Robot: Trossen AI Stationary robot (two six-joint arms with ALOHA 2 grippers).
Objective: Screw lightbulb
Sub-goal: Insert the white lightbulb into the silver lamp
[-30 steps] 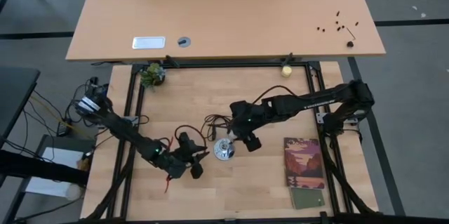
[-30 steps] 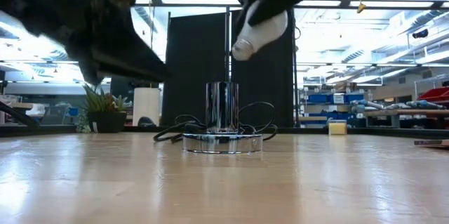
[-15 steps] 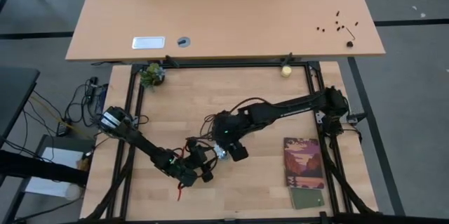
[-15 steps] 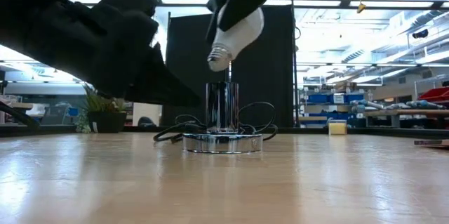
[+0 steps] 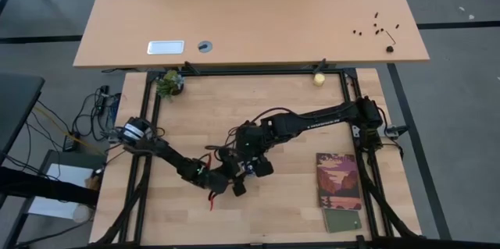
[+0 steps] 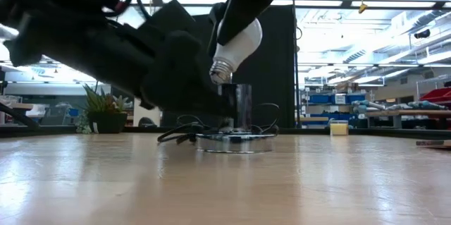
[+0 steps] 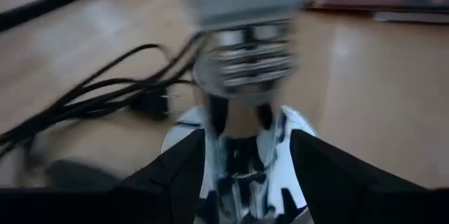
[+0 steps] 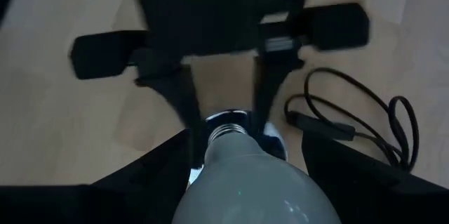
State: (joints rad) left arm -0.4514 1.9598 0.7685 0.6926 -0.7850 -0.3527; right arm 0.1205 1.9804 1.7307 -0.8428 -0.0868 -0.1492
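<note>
The white lightbulb (image 6: pixel 237 40) hangs tilted, its screw base (image 6: pixel 220 71) lowest and just above the top of the socket's chrome post (image 6: pixel 242 105). My right gripper (image 5: pixel 255 158) is shut on the bulb. The socket's round silver disc (image 6: pixel 237 142) rests flat on the table, its black cord (image 8: pixel 365 122) trailing away. My left gripper (image 7: pixel 245 147) is open low over the table, one finger on either side of the post. In the right wrist view the bulb (image 8: pixel 245 182) fills the foreground, and my left gripper (image 8: pixel 228 101) faces it across the socket. My right gripper pinches the bulb's round glass end (image 6: pixel 243 27) between its two fingers, slanting down from above. The bulb is lifted clear and tilted, screw base downward over the post. My left gripper comes in nearly level from the table's near left, its fingers (image 7: pixel 184 168) flanking the post (image 7: pixel 242 115); whether they touch it I cannot tell.
A booklet (image 5: pixel 338 180) and a small green card (image 5: pixel 342 220) lie to the right of the socket. A potted plant (image 5: pixel 169 83) and a short yellowish cylinder (image 5: pixel 319 79) sit at the far edge. A second table (image 5: pixel 250 15) stands beyond.
My left gripper has gone toward the table's right and down to the socket, rolled, and opened around the post. My right gripper has moved left and down with the bulb, bringing its screw base over the post. The socket has slid a little toward the table's right.
</note>
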